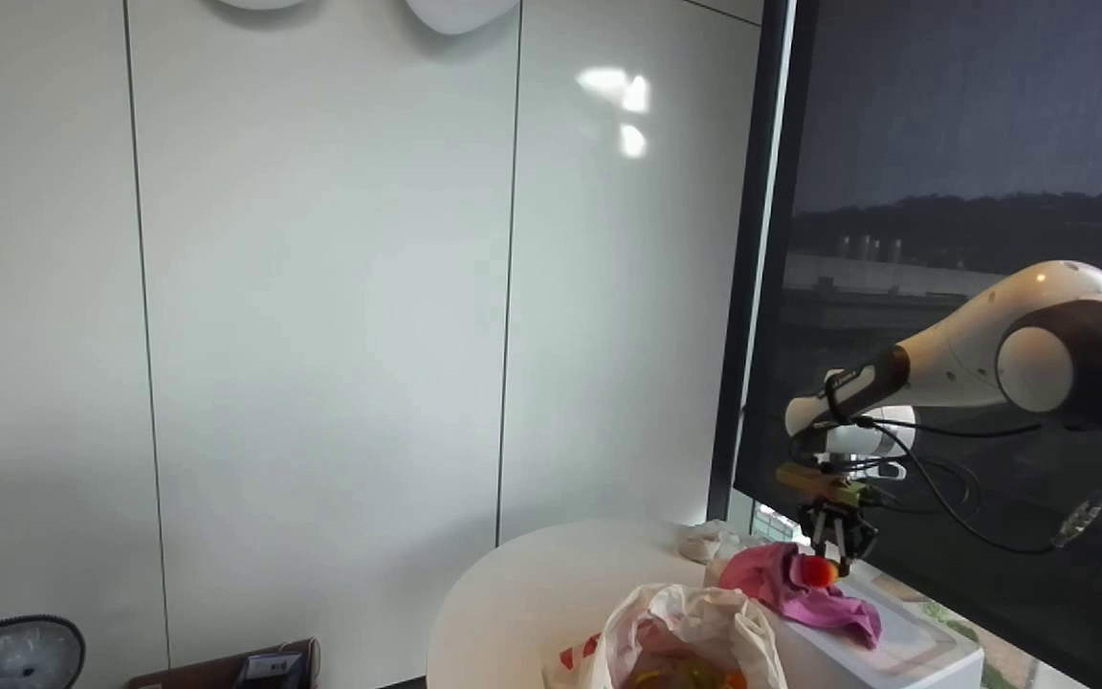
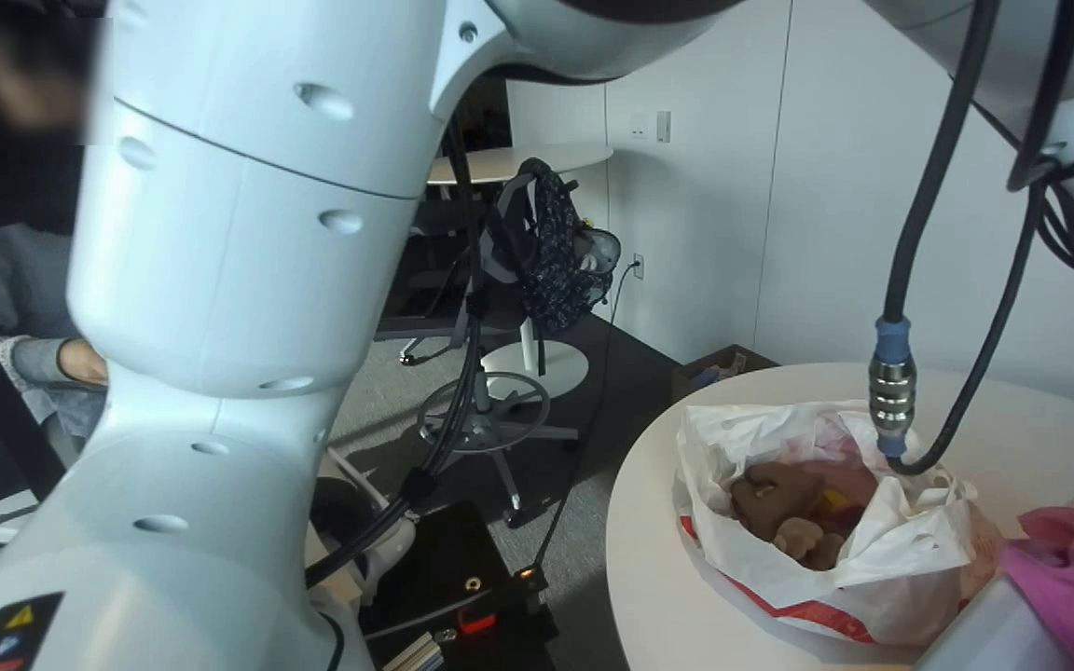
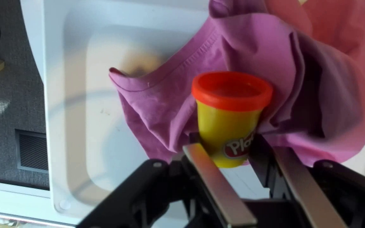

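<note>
Fingers (image 3: 218, 185) clamped on lower wall of Play-Doh tub (image 3: 228, 123), over purple cloth (image 3: 261, 47); probably light, stiff, slick, best gripped mid-wall.

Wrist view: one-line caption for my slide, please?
Gripper holding a red-lidded yellow tub, seen against crumpled pink cloth lying on a white box.
</note>
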Motion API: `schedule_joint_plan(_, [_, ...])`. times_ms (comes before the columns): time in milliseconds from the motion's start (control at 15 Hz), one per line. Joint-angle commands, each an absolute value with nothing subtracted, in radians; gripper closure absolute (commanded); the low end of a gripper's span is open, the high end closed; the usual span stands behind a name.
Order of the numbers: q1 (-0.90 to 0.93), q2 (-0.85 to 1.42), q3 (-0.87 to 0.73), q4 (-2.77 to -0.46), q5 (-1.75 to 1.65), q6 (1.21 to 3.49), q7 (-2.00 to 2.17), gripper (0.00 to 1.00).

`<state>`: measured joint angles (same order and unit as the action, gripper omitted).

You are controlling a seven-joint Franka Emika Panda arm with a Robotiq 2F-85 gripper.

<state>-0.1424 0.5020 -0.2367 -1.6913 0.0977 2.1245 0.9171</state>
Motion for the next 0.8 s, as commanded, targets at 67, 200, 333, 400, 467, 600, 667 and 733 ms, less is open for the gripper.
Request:
schedule_joint_plan(67, [-0.125,0.565,-0.254,-1.664,0.066,2.159,1.003,0.83])
schedule_joint_plan(200, [-0.123,0.573,-0.258,-1.658,0.061,2.158,1.025,0.32])
schedule_joint_plan(333, [-0.121,0.561,-0.263,-1.663,0.056,2.161,1.047,0.19])
schedule_joint_plan(400, [-0.12,0.554,-0.266,-1.666,0.05,2.166,1.055,0.12])
schedule_joint_plan(467, [-0.118,0.537,-0.271,-1.678,0.043,2.172,1.061,0.03])
schedule_joint_plan(600, [-0.115,0.519,-0.279,-1.689,0.019,2.167,1.072,0.0])
schedule_joint_plan(667, [-0.114,0.508,-0.281,-1.697,0.004,2.161,1.074,0.0])
schedule_joint_plan(733, [-0.11,0.499,-0.287,-1.705,-0.015,2.158,1.082,0.0])
